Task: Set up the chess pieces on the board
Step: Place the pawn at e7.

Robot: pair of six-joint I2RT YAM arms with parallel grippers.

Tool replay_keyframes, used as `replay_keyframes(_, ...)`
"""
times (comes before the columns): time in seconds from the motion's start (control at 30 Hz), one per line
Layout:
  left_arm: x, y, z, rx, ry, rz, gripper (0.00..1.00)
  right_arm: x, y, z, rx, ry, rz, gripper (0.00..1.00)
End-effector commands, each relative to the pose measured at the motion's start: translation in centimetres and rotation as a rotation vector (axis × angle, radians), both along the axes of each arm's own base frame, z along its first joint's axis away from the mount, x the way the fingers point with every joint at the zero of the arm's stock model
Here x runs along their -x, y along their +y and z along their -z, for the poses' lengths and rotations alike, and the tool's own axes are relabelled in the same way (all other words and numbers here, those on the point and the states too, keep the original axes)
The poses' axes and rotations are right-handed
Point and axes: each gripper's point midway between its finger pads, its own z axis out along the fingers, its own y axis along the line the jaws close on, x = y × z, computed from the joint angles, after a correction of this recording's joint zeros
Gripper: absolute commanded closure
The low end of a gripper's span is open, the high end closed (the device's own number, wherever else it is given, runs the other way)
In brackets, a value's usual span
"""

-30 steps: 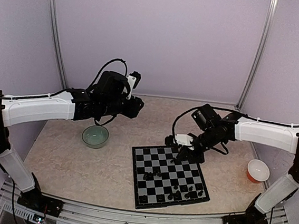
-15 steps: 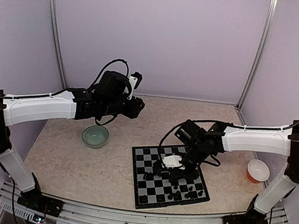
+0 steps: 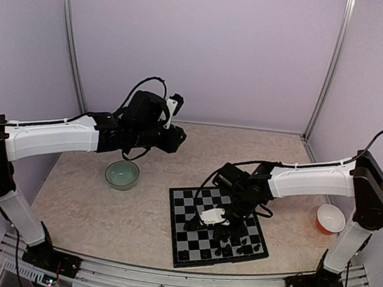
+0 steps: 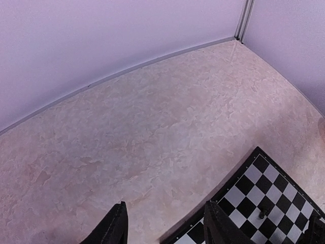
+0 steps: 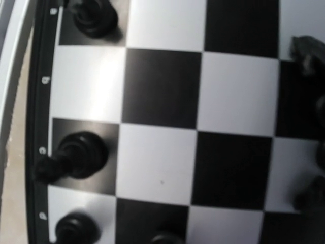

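Board (image 3: 188, 243) lies flat on the desk's (image 3: 103, 210) near right, twisted slightly, chess pieces (image 3: 237, 245) standing mostly on its near-right squares. Right end effector (image 3: 221, 229) hovers closed over them; left end effector (image 4: 165, 230) gapes empty, far left.

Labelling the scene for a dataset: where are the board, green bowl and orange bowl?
board (image 3: 182, 202), top view, bare far-left squares.
green bowl (image 3: 122, 175), top view, bare inside.
orange bowl (image 3: 330, 217), top view, white inside.
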Motion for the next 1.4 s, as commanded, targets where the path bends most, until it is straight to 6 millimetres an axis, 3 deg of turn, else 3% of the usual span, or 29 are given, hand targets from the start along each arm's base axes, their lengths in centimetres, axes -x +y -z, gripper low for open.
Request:
replay_keyframes(0.0,-0.1,-0.8,-0.7,0.003,-0.010,0.022,0.49,0.8,0.8,0.5,0.008,0.020,-0.034,0.96)
replay_keyframes(0.17,-0.2,-0.9,-0.6,0.000,-0.007,0.024,0.49,1.1,0.6,0.9,0.026,0.036,-0.040,0.94)
replay_keyframes(0.33,-0.1,-1.1,-0.4,-0.008,-0.003,0.029,0.49,1.0,0.7,0.6,0.018,0.031,-0.037,0.83)
replay_keyframes(0.6,0.0,-1.3,0.0,-0.018,0.004,0.036,0.49,0.4,1.4,-2.7,-0.043,0.021,-0.029,0.71)
replay_keyframes(0.8,0.2,-1.6,0.2,-0.023,0.012,0.046,0.49,-1.6,0.4,-4.7,-0.082,0.009,0.026,0.73)
replay_keyframes(0.97,0.3,-1.7,0.3,-0.023,0.014,0.051,0.49,-3.4,-1.6,-2.7,-0.022,-0.042,0.080,0.86)
replay_keyframes(1.17,0.3,-1.9,0.6,-0.029,0.020,0.054,0.49,-2.9,-3.0,0.3,0.055,-0.029,0.077,0.91)
replay_keyframes(1.37,0.3,-2.0,0.7,-0.031,0.020,0.056,0.49,-2.3,-3.7,1.5,0.084,0.000,0.070,0.92)
